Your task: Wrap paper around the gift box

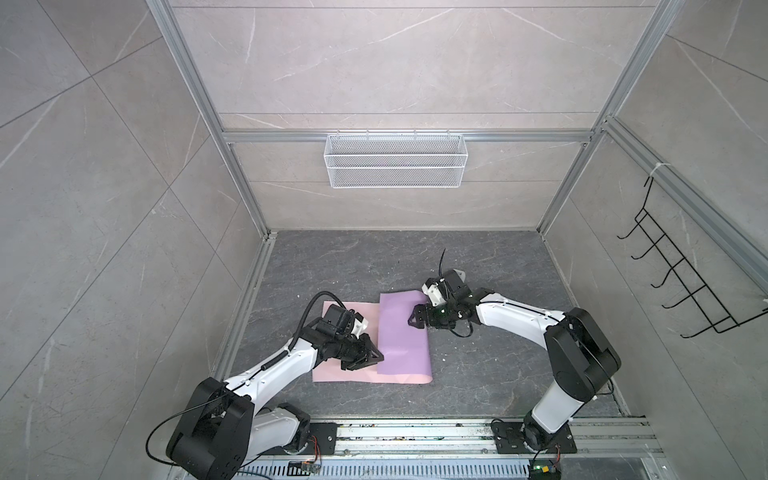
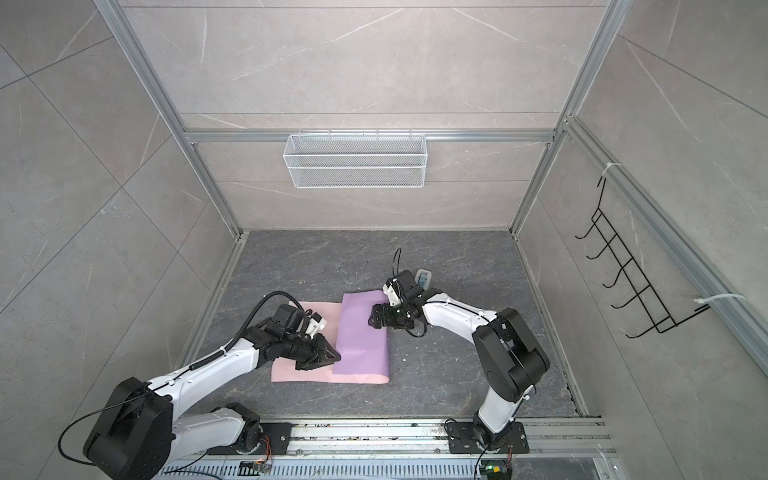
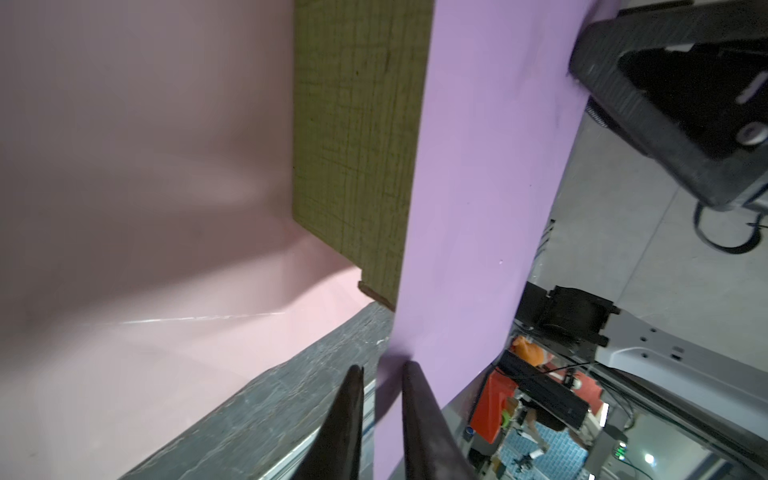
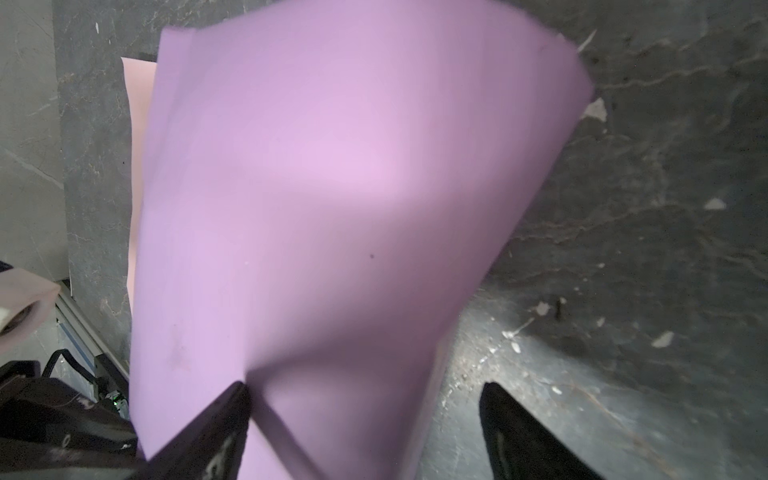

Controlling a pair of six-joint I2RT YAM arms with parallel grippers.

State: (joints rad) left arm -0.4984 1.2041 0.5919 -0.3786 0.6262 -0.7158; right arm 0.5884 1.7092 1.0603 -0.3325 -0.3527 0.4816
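**Lilac flap down over box**

Straddles the near left flap edge of the paper [image 1: 405, 332] with left fingers [image 3: 419, 415], slightly parted, released. Shows the gift box [image 3: 357, 137] under that flap, on the pink face. Presses the flap toward its far right edge with one of the right fingers [image 4: 216, 432], pair spread wide. Leaves bare table [image 1: 478, 266] beyond.

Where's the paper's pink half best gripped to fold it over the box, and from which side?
Its free left edge, from the left, with the left gripper, jaws low. That half of the paper lies flat left of the box, and the lilac flap lies over the box from the right, so lifting that edge folds it across.
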